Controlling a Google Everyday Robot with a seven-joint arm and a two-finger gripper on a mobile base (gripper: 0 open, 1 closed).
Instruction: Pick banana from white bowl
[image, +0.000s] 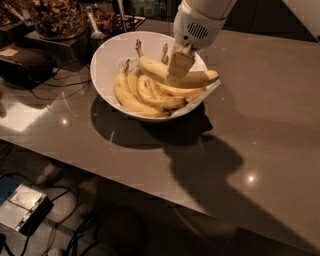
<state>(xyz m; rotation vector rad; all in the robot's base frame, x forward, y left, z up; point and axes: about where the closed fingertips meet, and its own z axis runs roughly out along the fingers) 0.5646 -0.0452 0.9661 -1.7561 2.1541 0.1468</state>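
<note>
A glossy grey-brown countertop fills most of the view under dim, warm light, with small bright glints on its surface and a pale reflection at its left edge. The white bowl sits on the far left part of the counter, casting a dark shadow that spreads toward the near edge. A corner of white paper lining pokes over the bowl's right rim. Behind the bowl stand a glass jar of dark, nutty mix and a metal spoon. A black device rests on the counter at the left with thin cords trailing from it. Below the counter's near edge the floor shows a grey box and loose cables. The white arm comes in from the top right and points steeply down over the right half of the bowl. The gripper is at its end, just above the fruit, and its tan front finger lies across the banana's middle; the claw is closed around the banana. That banana is held roughly level above the other bananas in the bowl, its brownish stem toward the bowl's back and its tip reaching out over the right rim.
</note>
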